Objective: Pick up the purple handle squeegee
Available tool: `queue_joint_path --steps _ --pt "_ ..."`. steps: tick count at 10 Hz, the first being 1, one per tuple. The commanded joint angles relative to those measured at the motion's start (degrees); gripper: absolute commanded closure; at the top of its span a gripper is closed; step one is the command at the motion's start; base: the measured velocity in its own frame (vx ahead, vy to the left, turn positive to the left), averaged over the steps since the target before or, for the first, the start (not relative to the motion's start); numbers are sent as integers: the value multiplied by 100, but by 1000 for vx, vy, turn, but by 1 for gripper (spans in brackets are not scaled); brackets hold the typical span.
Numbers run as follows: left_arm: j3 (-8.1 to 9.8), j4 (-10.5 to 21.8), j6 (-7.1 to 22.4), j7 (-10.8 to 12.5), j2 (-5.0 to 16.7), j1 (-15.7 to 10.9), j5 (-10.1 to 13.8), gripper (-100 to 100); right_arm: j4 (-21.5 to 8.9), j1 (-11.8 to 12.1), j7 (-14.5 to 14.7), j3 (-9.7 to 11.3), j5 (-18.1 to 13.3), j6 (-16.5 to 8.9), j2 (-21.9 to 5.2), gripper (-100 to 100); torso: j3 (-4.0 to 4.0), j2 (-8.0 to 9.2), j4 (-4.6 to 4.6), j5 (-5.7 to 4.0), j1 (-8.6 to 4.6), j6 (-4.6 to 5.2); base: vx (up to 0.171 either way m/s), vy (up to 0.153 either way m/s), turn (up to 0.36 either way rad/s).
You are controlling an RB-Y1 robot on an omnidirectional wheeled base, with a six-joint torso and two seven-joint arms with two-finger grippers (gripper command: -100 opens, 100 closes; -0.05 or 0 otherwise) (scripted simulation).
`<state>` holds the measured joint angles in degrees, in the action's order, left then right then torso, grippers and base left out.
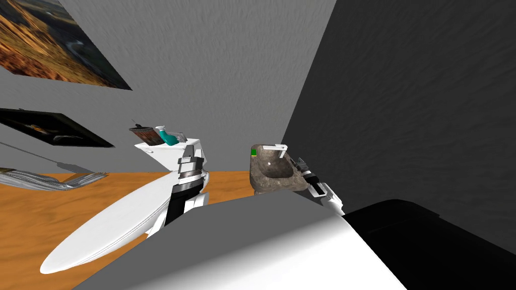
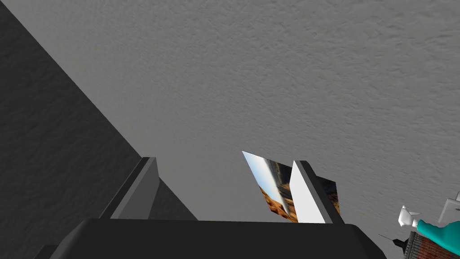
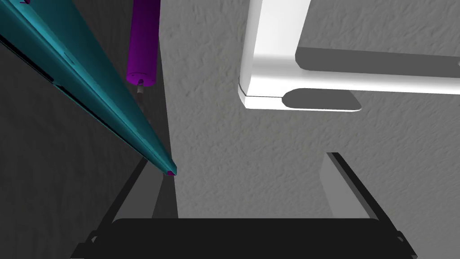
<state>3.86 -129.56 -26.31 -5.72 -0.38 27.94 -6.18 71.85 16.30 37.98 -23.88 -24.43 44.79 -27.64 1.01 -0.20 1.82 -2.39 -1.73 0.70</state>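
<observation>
**Right fingers open, squeegee blade at one fingertip**

The right gripper (image 3: 245,189) holds its fingers spread wide, with nothing between them. The squeegee (image 3: 90,81) lies off to one side of the gap. Its teal blade (image 3: 134,130) runs aslant and ends right at the tip of one finger (image 3: 152,198). I cannot tell whether they touch. The purple handle (image 3: 143,45) sits farther out beyond that same fingertip, apart from it. A white tap (image 3: 269,67) stands ahead of the gap, toward the other finger. In the head view the right arm reaches beside a stone sink (image 1: 272,173) at the dark wall.

The left gripper (image 2: 224,189) is likewise wide open and empty. A teal bottle (image 2: 438,231) lies well outside one of its fingers (image 2: 310,198).
</observation>
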Motion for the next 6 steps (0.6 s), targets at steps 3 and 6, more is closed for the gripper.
queue_joint_path --steps 3,6 --pt "0 0 0 0 0 0 0 0 -1 -2 0 -8 4 -3 -2 100 1 0 3 -7 -10 -6 0 4 2" --pt "0 0 0 0 0 0 0 0 1 -5 -5 -1 6 2 5 0 2 -1 4 -6 -25 0 0 0 0"
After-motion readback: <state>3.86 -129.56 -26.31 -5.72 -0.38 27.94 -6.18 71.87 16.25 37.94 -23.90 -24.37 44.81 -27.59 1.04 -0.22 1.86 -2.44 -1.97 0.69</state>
